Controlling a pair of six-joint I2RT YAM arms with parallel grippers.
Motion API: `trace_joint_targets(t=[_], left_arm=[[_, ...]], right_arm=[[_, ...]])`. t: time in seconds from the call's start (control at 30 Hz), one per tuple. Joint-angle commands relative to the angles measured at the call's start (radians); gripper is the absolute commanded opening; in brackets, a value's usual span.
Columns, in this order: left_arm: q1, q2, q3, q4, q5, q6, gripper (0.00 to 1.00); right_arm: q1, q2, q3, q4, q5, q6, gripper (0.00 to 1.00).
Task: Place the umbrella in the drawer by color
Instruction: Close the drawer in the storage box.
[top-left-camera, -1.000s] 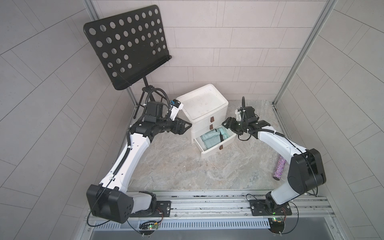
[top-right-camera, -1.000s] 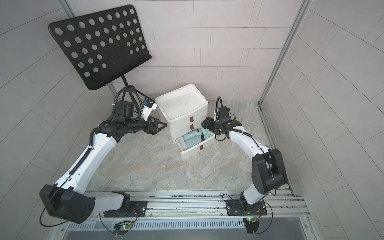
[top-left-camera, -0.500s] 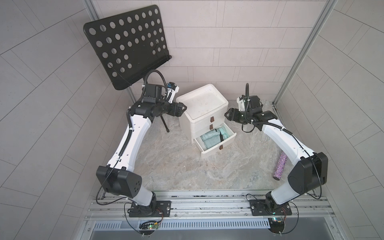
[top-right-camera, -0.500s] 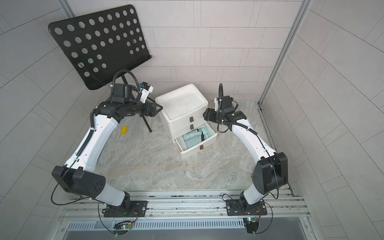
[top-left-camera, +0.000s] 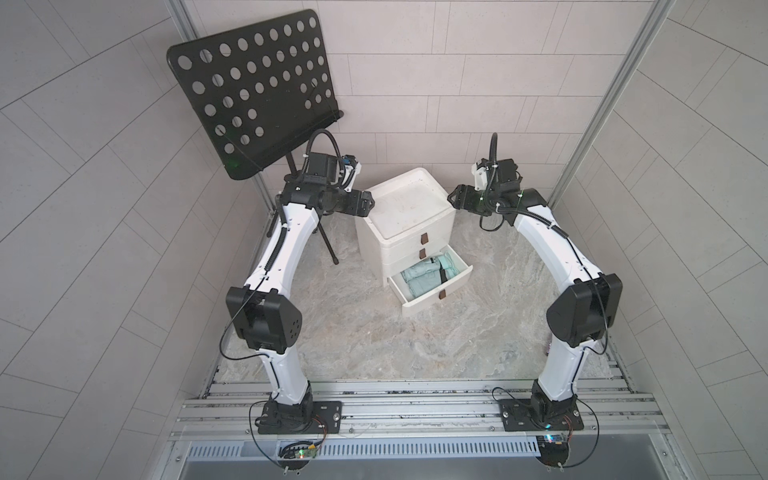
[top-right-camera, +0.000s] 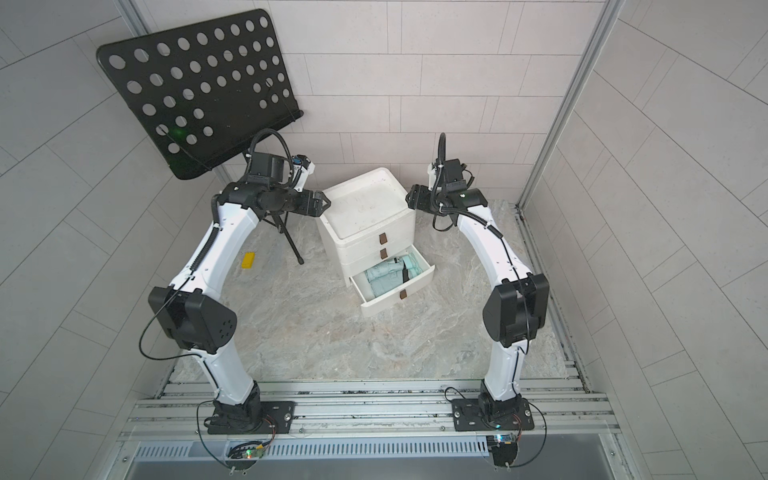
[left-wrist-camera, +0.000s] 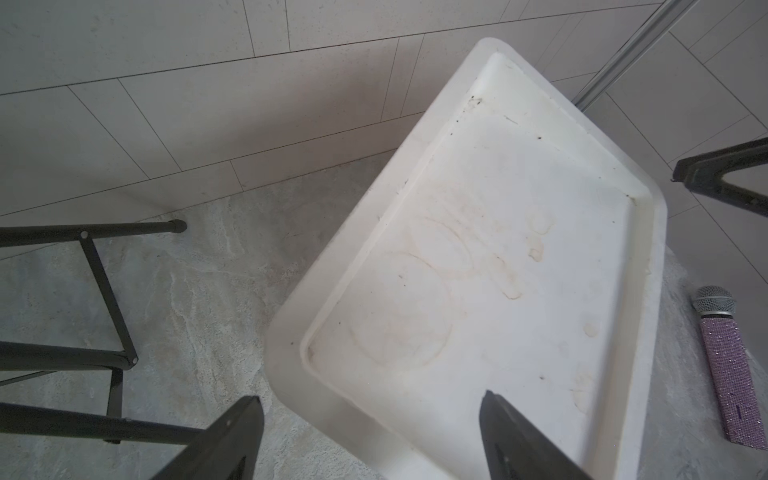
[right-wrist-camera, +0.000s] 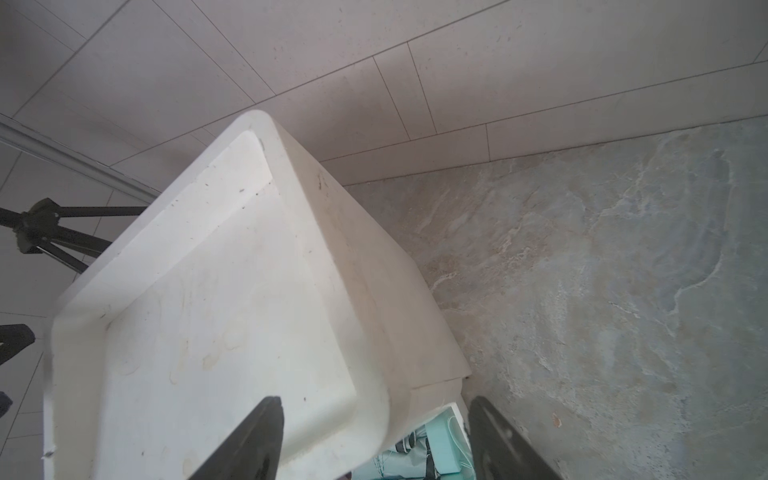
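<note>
1. Far left: black perforated music stand (top-left-camera: 249, 91), tripod legs on the marbled worktop (top-left-camera: 353, 332), close to the tiled wall.
2. Small flat yellow piece (top-right-camera: 248, 261) on the worktop, just left of the stand's near leg. Can't tell what it is.
3. Left fingers (left-wrist-camera: 232, 440) spread wide, nothing between them. They hang at the cabinet's left top edge. In the left wrist view one finger is over the cabinet top and the other over the worktop, neither touching.
4. Centre, far: white three-drawer cabinet (top-left-camera: 409, 208) with a recessed, stained top. Upper two drawers shut, brown pull tabs on all fronts.
5. Bottom drawer (top-left-camera: 419, 305) pulled out toward near right. Mint-green folded umbrella (top-left-camera: 419, 280) lies inside it, black strap across it, seen in both top views.
6. Right fingers (right-wrist-camera: 498, 440) spread, holding nothing. They hover by the cabinet's right top edge, higher than the open drawer; a bit of the umbrella shows below them in the right wrist view.
7. Right: purple glitter microphone (left-wrist-camera: 727, 365) lying flat on the worktop, apart from the cabinet. In both top views the right arm hides most of it.
</note>
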Motion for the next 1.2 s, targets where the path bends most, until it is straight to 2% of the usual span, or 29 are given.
trace_joint_targets(t=[0.0,0.27,0.57,0.77,0.93,1.03,1.17], left_arm=[[0.008,0.03,0.051,0.033,-0.022,0.023,0.89],[0.009,0.148,0.183,0.058,0.03,0.113,0.9],[0.008,0.365,0.491,-0.105,0.178,0.246,0.85],[-0.001,0.395,0.506,-0.138,0.237,0.318,0.83],[-0.024,0.405,0.507,-0.152,0.235,0.352,0.83],[-0.037,0.411,0.509,-0.16,0.232,0.359,0.74],[-0.043,0.418,0.512,-0.159,0.243,0.345,0.56]], right_arm=[[0.006,-0.016,0.007,-0.063,0.016,-0.021,0.73],[0.006,-0.205,-0.278,0.045,0.087,-0.033,0.73],[0.008,-0.462,-0.555,0.072,0.109,-0.021,0.73],[0.021,-0.64,-0.8,0.126,0.061,0.026,0.73],[0.033,-0.773,-0.989,0.18,0.046,0.088,0.73],[0.047,-0.825,-1.089,0.233,0.012,0.128,0.73],[0.065,-0.846,-1.205,0.319,-0.076,0.167,0.72]])
